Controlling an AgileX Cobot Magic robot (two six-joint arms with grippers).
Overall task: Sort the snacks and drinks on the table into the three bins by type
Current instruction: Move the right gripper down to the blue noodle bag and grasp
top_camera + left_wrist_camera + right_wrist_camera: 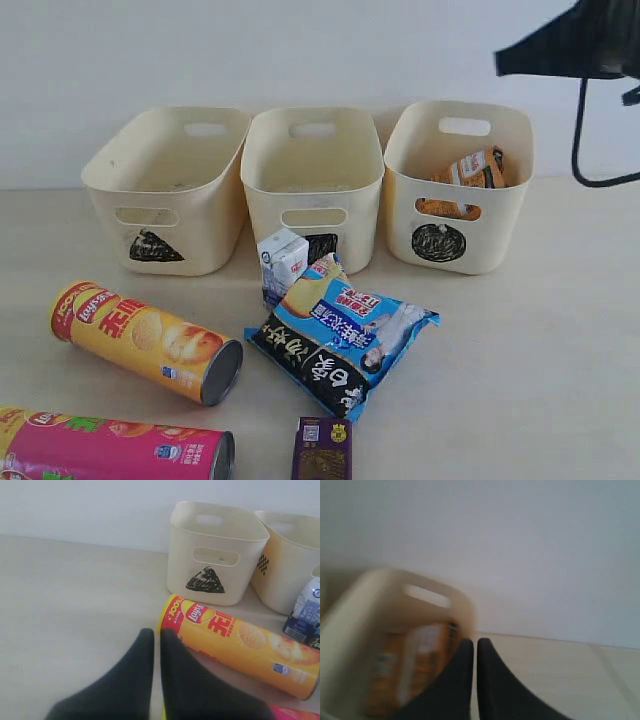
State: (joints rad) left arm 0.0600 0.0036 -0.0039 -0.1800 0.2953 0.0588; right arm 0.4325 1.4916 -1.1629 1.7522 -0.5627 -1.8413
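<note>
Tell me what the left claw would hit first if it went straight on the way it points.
Most likely the near end of the yellow-orange chip tube, just ahead of the left claw, though it may only graze it; depth is unclear.

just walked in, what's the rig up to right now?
Two arms are sorting snacks and drinks into bins. Only the orange bag is in the circle bin; nothing shows in the triangle bin or square bin. On the table lie the yellow-orange tube, magenta tube, blue-black-white bag, white and blue carton and purple carton. The left gripper, by the yellow-orange tube, and the right gripper, by the circle bin, are shut and empty.
</note>
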